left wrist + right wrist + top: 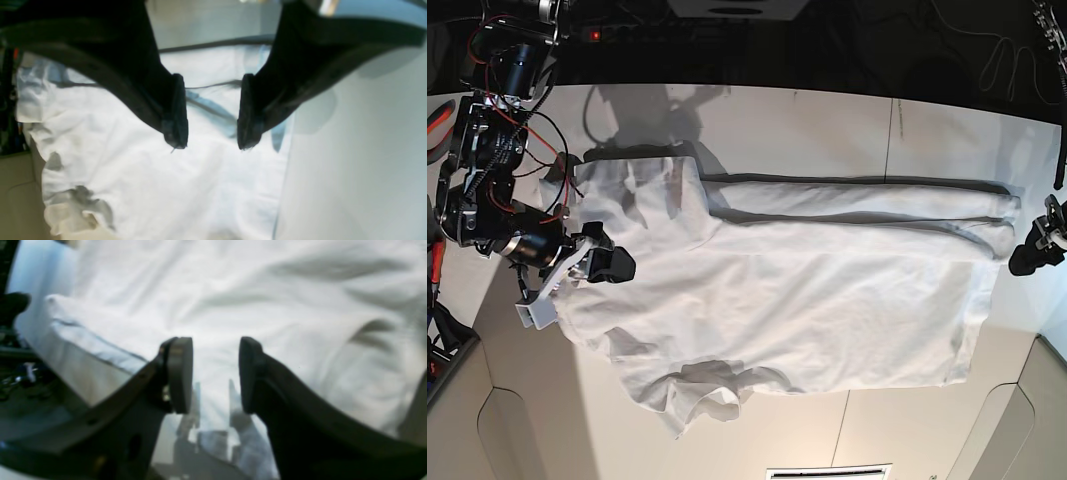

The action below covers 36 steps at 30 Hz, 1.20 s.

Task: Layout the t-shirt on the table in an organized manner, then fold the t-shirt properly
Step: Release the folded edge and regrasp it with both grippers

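The white t-shirt [807,300] lies spread out and wrinkled on the white table [827,110], with a long fold along its far side and a bunched sleeve at the front left. My right gripper [612,265] is open, low over the shirt's left end. In the right wrist view the gripper [216,350] holds nothing, with shirt cloth [267,306] ahead of it. My left gripper [1032,255] is at the shirt's right end. In the left wrist view it [210,144] is open and empty above the shirt [150,173], near the cloth's edge.
A thin dark seam [889,130] crosses the table. Dark equipment and cables [1007,50] lie beyond the far edge. The shirt's near side lies on the table, with bare tabletop in front of it. Bare tabletop [350,150] lies beside the shirt.
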{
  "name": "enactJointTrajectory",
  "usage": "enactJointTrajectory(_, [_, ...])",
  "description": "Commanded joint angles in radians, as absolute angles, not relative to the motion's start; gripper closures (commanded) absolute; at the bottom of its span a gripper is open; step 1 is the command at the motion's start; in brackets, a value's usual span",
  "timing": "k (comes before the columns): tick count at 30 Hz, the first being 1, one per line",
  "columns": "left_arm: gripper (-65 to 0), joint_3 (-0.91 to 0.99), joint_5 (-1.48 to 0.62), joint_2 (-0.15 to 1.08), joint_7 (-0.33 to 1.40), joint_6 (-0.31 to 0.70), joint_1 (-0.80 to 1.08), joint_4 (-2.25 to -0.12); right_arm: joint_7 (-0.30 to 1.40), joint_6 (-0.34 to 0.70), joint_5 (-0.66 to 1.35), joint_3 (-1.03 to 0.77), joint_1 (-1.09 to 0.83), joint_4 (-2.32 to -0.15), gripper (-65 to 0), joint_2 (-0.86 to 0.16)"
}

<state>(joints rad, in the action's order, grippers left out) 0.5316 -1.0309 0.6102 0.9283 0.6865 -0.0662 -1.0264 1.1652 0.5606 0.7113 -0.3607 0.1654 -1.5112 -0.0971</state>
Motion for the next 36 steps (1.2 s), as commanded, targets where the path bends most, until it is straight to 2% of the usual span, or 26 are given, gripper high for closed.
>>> enactJointTrajectory(1, [-27.9,0.539,-1.068,0.638,0.929,0.698,-0.08,-1.042,1.164,0.571,0.73,-0.368,0.164,-1.536,-22.0,-0.105])
enactJointTrajectory(9, [-27.9,0.539,-1.135,0.638,0.985,0.698,-0.08,-1.042,1.164,0.574,0.74,-0.385,-0.024,-1.702,-22.0,-0.119])
enactJointTrajectory(14, [-27.9,0.539,-1.304,0.638,1.201,0.698,-0.067,-1.042,1.161,0.573,0.794,-0.443,-0.202,-1.82,-22.2,-0.11])
enactJointTrajectory(17, [-27.9,0.539,-1.484,0.636,1.326,0.698,-0.022,-1.042,1.124,0.573,0.81,-0.501,-0.289,-1.813,-28.8,-0.092])
enactJointTrajectory(20, [-27.9,0.539,-1.484,0.612,1.358,0.698,0.024,-1.044,1.038,0.572,0.842,-0.551,-0.345,-1.767,-31.5,-0.066])
enactJointTrajectory(28, [-27.9,0.538,-1.484,0.496,1.35,0.698,0.073,-1.047,1.012,0.572,0.907,-0.561,-0.253,-1.522,-31.5,-0.051])
enactJointTrajectory(36, [-27.9,0.538,-1.484,0.485,1.343,0.698,0.072,-1.077,1.01,0.574,0.984,-0.561,-0.149,-1.316,-31.5,-0.049])
